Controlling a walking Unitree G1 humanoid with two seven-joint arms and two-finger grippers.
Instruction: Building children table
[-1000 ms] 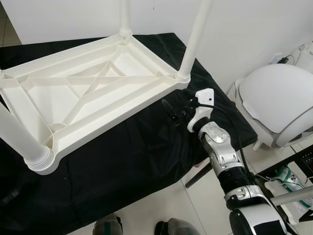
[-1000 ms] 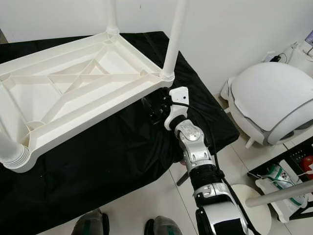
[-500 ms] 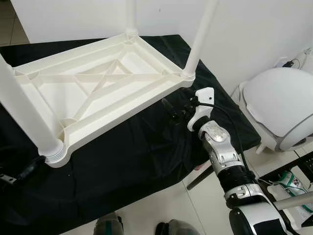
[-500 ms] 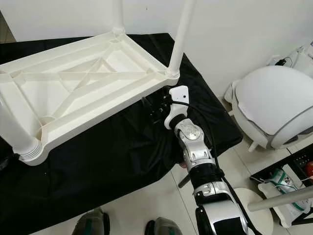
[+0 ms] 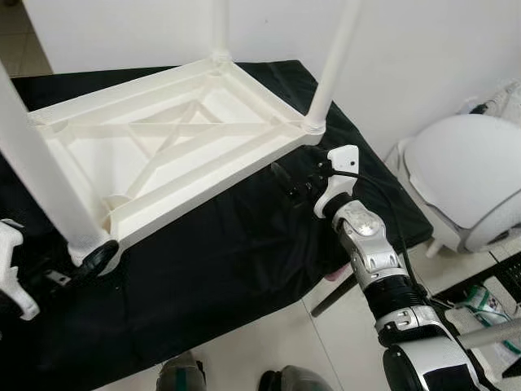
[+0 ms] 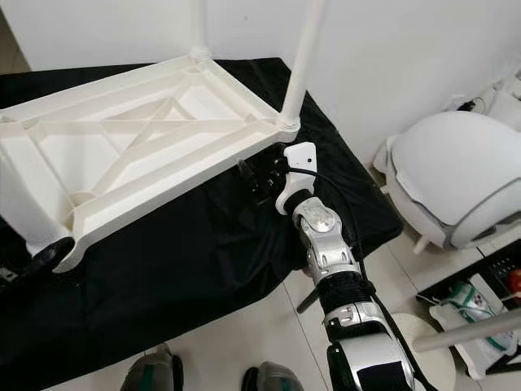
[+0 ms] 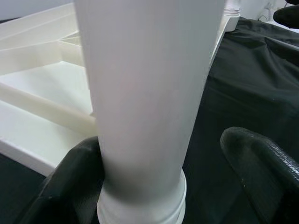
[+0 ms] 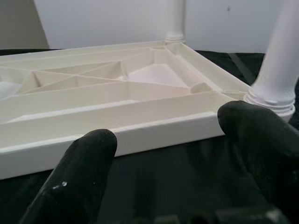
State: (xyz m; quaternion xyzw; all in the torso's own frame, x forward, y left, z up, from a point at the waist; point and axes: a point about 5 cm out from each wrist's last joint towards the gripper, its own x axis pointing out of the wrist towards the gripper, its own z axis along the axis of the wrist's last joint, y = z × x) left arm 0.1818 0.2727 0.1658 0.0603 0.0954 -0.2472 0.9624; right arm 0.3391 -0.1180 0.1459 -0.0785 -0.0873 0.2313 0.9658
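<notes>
Table top: we see the white plastic table top lying upside down on the black cloth, ribbed underside facing up.
Legs: we count three white legs standing upright in its corners — far left, far right and near left.
Left gripper: our left gripper sits at the near-left corner, low on the near-left leg. One finger touches the leg; the other finger stands apart from it, so the fingers are spread around the leg and not clamped.
Right gripper: our right gripper hangs above the cloth just beside the near long edge of the table top, close to the far-right leg. Its two fingers are spread with nothing between them, pointing at the rim.
Right arm: we note the silver arm reaching in from the near right.
Surroundings: a white domed object sits on the floor to the right; the white wall runs behind.
</notes>
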